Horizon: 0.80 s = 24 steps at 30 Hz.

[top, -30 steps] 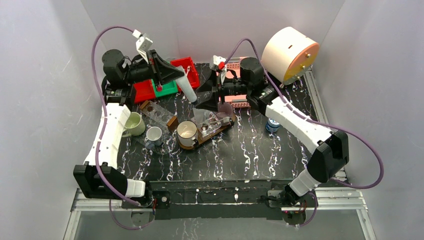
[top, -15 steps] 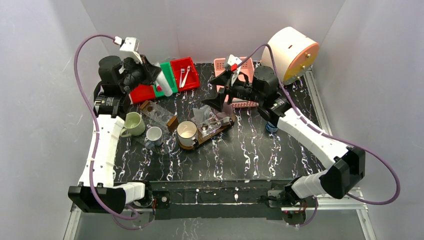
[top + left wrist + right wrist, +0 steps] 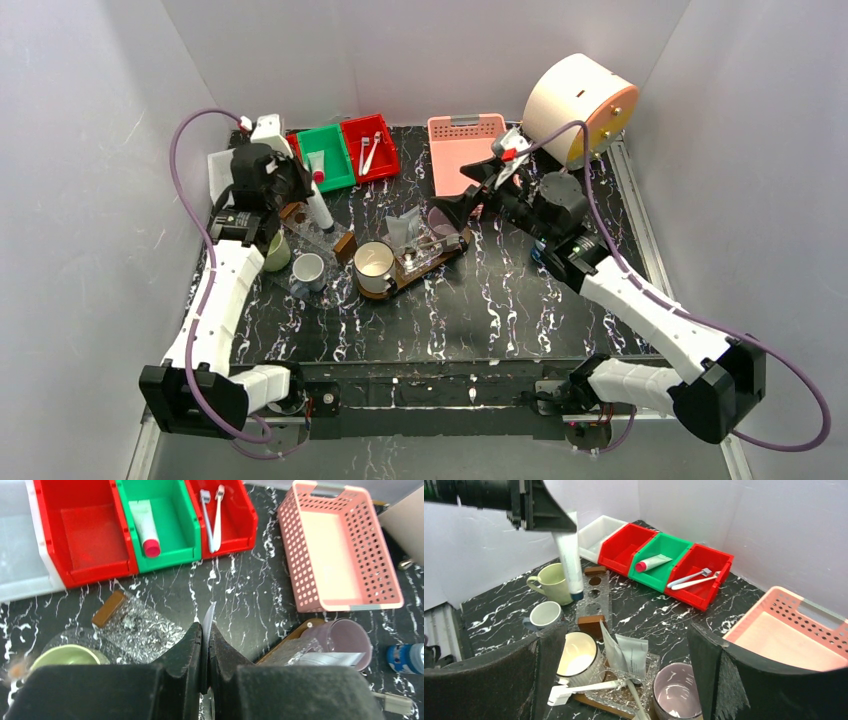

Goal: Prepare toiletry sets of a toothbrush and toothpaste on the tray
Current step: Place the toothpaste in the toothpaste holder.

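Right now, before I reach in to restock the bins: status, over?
Left pincer shut on toothpaste tube, cap down, beside green mug. Right pincer open, empty, above tray. Tray crowded: white mug, toothpaste tubes, toothbrush.

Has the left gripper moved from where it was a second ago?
Yes. The left gripper, shut on a toothpaste tube, has pulled back from over the red bin toward the green mug.

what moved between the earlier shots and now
The left claw, shut on the toothpaste tube, swung from above the bins toward the near side and now hangs the tube close to the green mug. The right claw pulled back to the right, away from the tray, uncovering the pink basket; it stands wide open. Tray, bins, basket and mug stayed put.
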{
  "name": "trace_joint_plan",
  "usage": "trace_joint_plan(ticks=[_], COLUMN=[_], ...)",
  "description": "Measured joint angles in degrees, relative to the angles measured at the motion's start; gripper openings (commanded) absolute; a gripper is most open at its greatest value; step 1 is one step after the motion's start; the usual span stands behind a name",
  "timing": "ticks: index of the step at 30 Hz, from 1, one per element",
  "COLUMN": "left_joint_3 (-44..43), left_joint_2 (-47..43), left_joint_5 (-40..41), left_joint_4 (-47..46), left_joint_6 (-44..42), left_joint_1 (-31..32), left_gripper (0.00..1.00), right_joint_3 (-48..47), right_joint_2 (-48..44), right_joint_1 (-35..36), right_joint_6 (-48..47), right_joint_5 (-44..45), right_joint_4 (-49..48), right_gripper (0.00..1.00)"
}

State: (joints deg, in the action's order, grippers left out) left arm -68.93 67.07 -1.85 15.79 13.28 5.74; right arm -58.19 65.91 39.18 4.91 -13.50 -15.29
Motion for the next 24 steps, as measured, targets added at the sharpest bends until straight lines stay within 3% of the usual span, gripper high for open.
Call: trace_joint_plan(ticks=[8,24], left_joint_3=[10.10,17.99], left_joint_2=[-2.49,-2.95], left_joint_5=[8.57,21.75], left_joint_4=[-4.37,-16.37], left_joint_6=[0.68,0.68], left_joint_1=[3.87,10.58], left_gripper=[0.00,0.00], right_joint_3=[8.20,9.35], right_joint_2=[-5.68,-7.63], right_joint_1=[0.00,0.00], right_joint_6=[0.94,0.31], right_joint_5=[7.87,14.60], right_joint_4=[-3.87,-6.34], right_gripper=[0.99,0.99])
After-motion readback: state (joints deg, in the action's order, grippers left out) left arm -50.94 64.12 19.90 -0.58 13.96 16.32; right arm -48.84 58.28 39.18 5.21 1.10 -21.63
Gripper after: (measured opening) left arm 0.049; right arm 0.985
